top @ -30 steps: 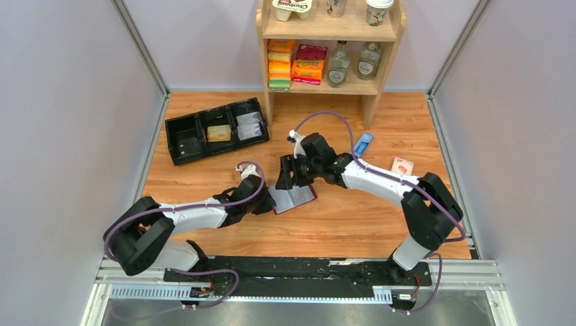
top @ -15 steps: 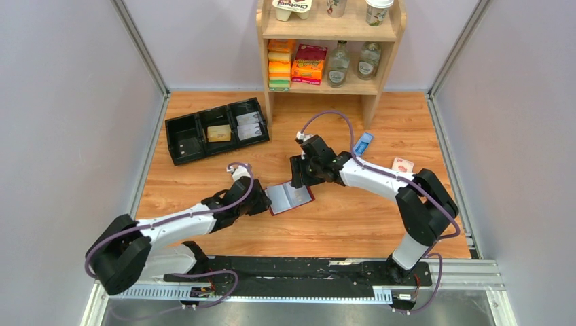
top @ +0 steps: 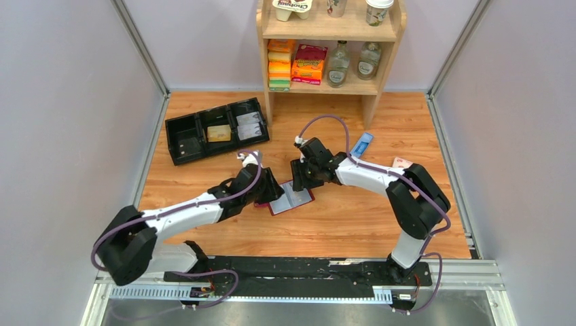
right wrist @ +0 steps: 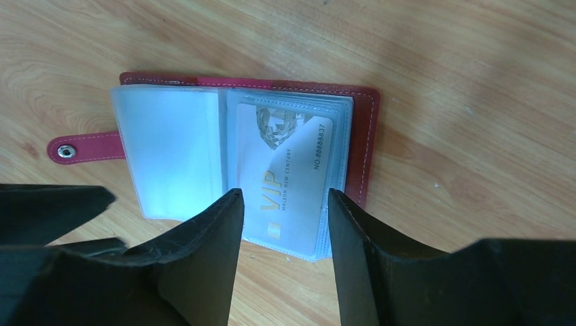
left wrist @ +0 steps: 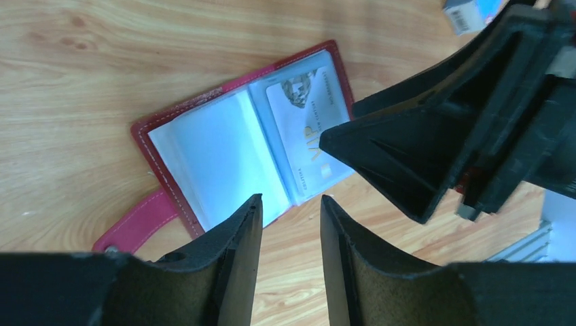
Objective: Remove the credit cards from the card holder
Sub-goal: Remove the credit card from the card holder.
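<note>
Lying under right claw (right wrist: 282, 198): card holder (right wrist: 170, 142)

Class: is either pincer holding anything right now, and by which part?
Nothing is held. The left pincer and right pincer both hang open over the open card holder; the credit card sits in its sleeve.

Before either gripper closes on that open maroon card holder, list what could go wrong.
1. The pale VIP card sits inside a clear sleeve; the open right gripper may pinch both and lift the maroon leather-like card holder.
2. The open left gripper crowds the right one; they could collide.
</note>
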Robot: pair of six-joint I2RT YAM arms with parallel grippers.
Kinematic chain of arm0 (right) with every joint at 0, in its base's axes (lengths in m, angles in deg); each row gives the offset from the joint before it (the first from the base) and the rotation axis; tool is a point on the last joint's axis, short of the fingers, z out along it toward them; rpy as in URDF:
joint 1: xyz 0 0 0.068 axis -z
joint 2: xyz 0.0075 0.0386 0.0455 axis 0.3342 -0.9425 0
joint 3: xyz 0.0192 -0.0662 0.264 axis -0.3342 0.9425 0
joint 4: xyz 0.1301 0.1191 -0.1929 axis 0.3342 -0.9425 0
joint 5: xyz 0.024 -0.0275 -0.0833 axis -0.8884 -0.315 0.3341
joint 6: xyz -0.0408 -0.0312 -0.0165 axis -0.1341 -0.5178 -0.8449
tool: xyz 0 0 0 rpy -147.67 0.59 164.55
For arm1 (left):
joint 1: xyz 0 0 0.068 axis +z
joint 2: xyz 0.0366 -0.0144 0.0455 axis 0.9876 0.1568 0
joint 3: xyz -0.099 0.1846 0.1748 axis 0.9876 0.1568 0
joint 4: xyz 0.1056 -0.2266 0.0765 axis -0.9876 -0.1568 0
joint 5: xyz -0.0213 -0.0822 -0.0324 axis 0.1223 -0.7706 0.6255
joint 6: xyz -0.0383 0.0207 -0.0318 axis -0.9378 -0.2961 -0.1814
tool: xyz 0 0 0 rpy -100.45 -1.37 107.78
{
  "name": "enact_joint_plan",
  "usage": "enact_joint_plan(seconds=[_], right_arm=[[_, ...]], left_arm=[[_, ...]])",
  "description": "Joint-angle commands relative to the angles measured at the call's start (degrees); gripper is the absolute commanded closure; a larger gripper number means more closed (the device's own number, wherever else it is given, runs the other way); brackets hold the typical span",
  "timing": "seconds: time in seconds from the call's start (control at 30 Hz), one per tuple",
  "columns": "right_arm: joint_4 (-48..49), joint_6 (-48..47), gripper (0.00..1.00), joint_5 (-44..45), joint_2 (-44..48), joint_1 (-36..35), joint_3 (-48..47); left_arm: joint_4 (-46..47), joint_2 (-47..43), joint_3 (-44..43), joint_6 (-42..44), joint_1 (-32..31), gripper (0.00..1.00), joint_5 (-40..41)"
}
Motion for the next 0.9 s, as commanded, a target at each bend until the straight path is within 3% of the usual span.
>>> enact_joint_plan(seconds=[0.0, 0.2, 0.87], right_arm=[[1.4, -1.0, 0.49, -1.3, -1.0, 0.3, -0.3], [1.5, -1.3, 0.49, -2.2, -1.7, 0.5, -0.3], [2.5, -1.5, 0.50, -9.8, -4.4, 0.6, -0.9]], left_arm=[[5.5, 6.8, -2.0, 0.6, 1.0, 0.56, -5.0], [8.7, 12.8, 0.6, -1.6, 4.0, 0.68, -7.7], [10.4, 13.7, 4.4, -3.2, 4.6, 0.71, -7.7]])
